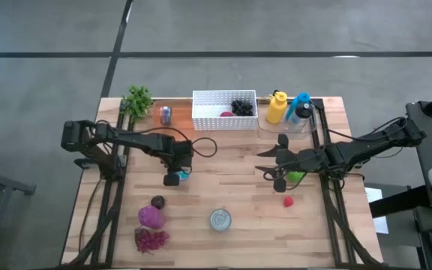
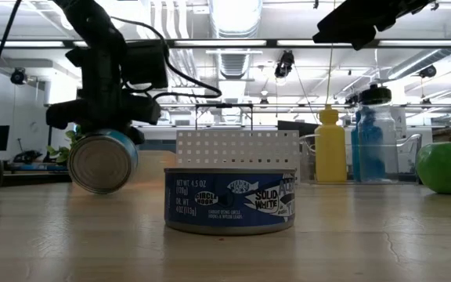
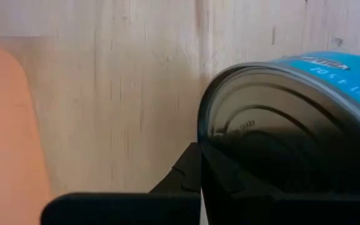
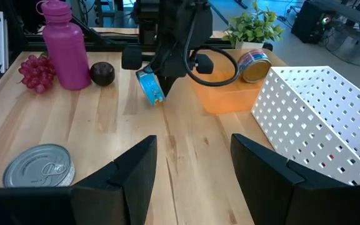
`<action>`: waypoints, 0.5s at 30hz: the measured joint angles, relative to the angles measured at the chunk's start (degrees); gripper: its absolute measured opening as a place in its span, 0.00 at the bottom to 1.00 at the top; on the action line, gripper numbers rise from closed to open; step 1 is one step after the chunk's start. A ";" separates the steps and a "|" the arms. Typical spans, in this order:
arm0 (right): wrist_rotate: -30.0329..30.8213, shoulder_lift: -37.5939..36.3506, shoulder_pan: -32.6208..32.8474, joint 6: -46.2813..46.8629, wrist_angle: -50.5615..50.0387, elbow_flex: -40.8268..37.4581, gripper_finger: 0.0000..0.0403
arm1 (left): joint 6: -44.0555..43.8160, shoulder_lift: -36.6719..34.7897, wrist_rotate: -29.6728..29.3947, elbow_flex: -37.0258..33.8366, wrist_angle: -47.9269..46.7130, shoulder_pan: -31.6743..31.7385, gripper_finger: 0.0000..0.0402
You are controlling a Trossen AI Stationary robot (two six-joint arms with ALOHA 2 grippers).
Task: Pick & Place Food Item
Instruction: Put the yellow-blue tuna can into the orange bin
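Two arms over the desk (image 1: pixel 231 195). Left claw (image 1: pixel 175 178) grips a blue can (image 1: pixel 180 177) clear of the wood, tilted, likely bound for the white basket (image 1: pixel 224 109). Right claw (image 1: pixel 278 177) waits, fingers spread.

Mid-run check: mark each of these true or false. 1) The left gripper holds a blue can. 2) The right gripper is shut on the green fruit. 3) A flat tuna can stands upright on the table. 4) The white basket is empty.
1) True: the left gripper is shut on the blue can, lifted off the table.
2) False: the right gripper is open; the green fruit lies beside it.
3) True: the tuna can stands upright.
4) False: the white basket holds dark and red items.
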 joint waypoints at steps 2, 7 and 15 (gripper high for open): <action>0.00 -0.01 0.00 0.00 0.21 0.00 0.49 | -0.15 0.00 0.01 -0.01 0.00 -0.03 0.00; -0.02 0.00 0.00 0.00 1.04 0.00 0.49 | -0.71 0.02 2.60 -0.13 -0.20 -0.02 0.00; -0.15 0.00 0.00 0.00 1.05 0.00 0.49 | -3.40 -0.08 7.78 -0.74 0.17 -0.15 0.00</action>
